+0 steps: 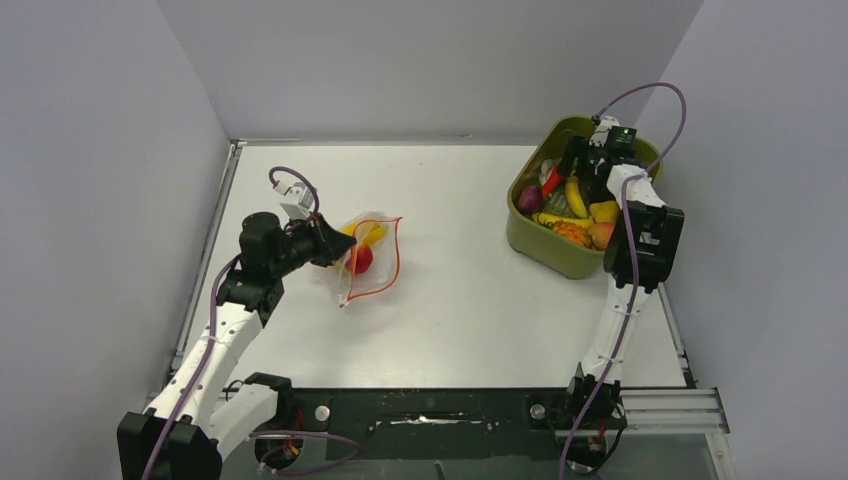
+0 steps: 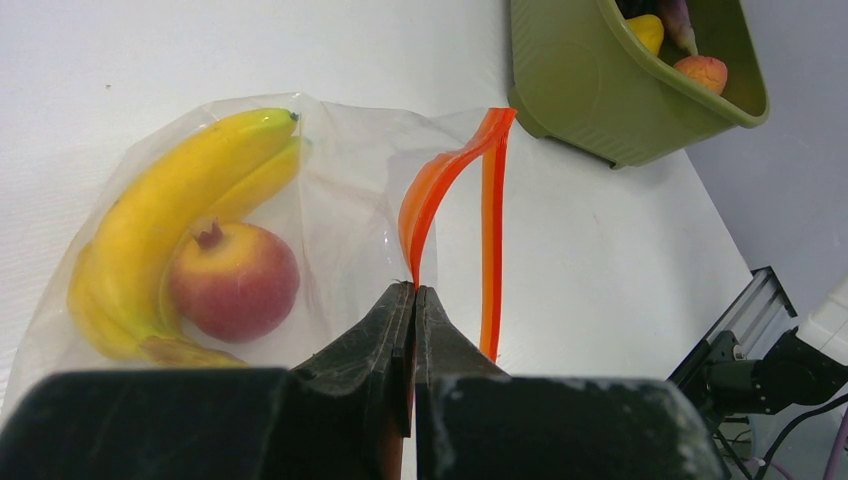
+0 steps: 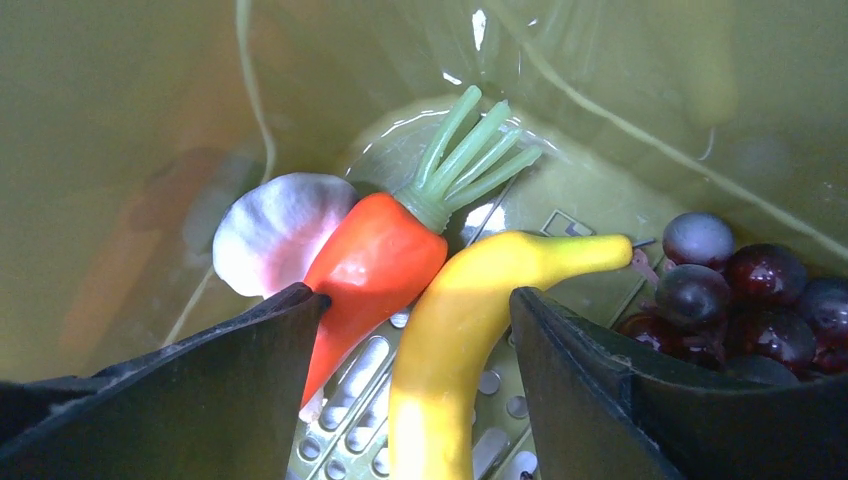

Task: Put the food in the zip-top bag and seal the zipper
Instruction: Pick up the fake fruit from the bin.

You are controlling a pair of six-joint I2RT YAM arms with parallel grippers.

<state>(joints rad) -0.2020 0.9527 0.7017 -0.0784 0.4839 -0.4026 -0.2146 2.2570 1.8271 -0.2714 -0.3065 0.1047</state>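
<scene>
Well left of the bin (image 1: 540, 250), the left gripper (image 2: 414, 290) is clamped tight on the zipper (image 2: 430, 195). It lifts one lip so the bag (image 2: 340, 190) gapes toward the bin. The bag lies on the surface (image 1: 470, 300) with bananas (image 2: 170, 200) and a red fruit (image 2: 233, 282) inside it. The task looks partway done: more food waits in the bin and the zipper is unsealed.

Inside the bin, the right gripper (image 3: 415, 300) hangs with jaws apart, straddling a loose banana (image 3: 450, 340). A carrot (image 3: 375, 260) leans on that banana's left side, its tip just inside the left finger. Grapes (image 3: 740, 300) sit against the bin's right wall.

The step in hand seems to be a pick from the bin. To do it well, the right gripper should shift slightly right so the carrot tip falls outside the jaws. It should then close across the banana's thick middle, not its tapering end. The smooth, curved plastic may twist or slip, so a centred, square grip matters. A straight lift should clear the bin's wall. Meanwhile the left gripper needs to hold the lip high and steady so the mouth is open for the drop.
</scene>
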